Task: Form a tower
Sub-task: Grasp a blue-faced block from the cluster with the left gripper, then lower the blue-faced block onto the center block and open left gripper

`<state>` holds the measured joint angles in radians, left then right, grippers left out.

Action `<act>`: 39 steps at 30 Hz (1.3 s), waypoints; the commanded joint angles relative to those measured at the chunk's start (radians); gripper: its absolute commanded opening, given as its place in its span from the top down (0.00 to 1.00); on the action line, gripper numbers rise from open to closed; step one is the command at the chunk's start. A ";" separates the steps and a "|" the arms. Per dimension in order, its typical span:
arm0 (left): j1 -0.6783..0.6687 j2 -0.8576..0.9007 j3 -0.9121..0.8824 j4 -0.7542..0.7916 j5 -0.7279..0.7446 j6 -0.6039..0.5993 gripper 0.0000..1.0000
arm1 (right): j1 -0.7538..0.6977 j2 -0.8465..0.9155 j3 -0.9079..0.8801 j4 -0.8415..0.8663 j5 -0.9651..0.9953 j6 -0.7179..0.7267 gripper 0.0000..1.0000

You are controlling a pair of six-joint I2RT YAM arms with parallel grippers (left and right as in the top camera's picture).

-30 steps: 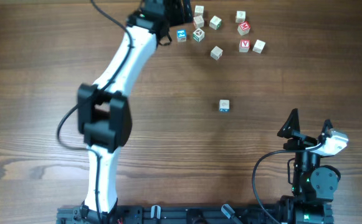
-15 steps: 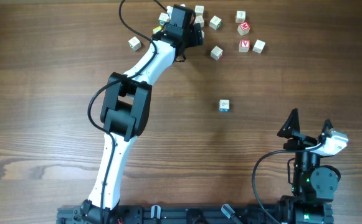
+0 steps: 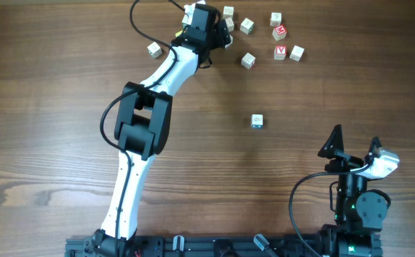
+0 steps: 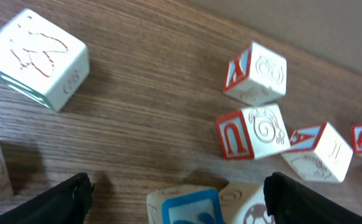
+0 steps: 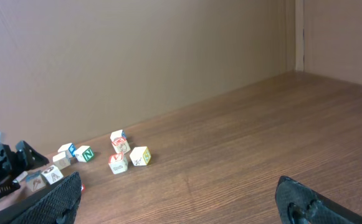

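One cube stands alone, open surface around it; beyond it nine loose cubes show, left tool open above them; right tool open.

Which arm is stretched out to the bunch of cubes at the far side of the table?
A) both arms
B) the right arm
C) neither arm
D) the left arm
D: the left gripper is out among the cubes at the far side, while the right gripper is open near the robot's base, well away from them.
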<state>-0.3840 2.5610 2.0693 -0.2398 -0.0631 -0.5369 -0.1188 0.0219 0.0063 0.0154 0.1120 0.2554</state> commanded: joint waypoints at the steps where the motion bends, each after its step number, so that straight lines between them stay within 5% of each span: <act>1: 0.007 0.028 -0.003 0.011 -0.018 -0.037 0.18 | -0.003 -0.006 -0.001 0.002 -0.001 -0.017 0.00; 6: 0.006 0.097 -0.003 -0.015 -0.008 -0.048 0.18 | -0.003 -0.006 -0.001 0.002 -0.001 -0.017 0.00; 7: 0.006 0.106 -0.003 -0.042 0.002 -0.048 0.23 | -0.003 -0.006 -0.001 0.002 -0.001 -0.016 0.00; 10: 0.013 0.094 -0.002 -0.074 0.002 -0.043 0.62 | -0.003 -0.006 -0.001 0.002 -0.001 -0.017 0.00; 13: 0.035 0.019 -0.002 -0.099 0.002 -0.032 0.83 | -0.003 -0.006 -0.001 0.002 -0.001 -0.017 0.00; 15: 0.043 -0.083 -0.002 -0.178 -0.004 0.096 0.92 | -0.003 -0.006 -0.001 0.002 -0.001 -0.017 0.00; 24: -0.054 -0.473 -0.002 -0.553 0.011 0.170 0.96 | -0.003 -0.006 -0.001 0.002 -0.001 -0.017 0.00; 29: -0.245 -0.483 -0.024 -0.742 0.011 0.157 0.96 | -0.003 -0.006 -0.001 0.002 -0.001 -0.017 0.00; 30: -0.274 -0.483 -0.047 -0.774 -0.024 0.076 0.96 | -0.003 -0.006 -0.001 0.002 -0.001 -0.017 0.00; 39: -0.413 -0.483 -0.357 -0.572 -0.060 -0.157 0.96 | -0.003 -0.006 -0.001 0.002 -0.001 -0.017 0.00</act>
<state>-0.7628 2.0724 1.7580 -0.8608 -0.0929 -0.6361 -0.1188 0.0223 0.0063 0.0154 0.1120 0.2554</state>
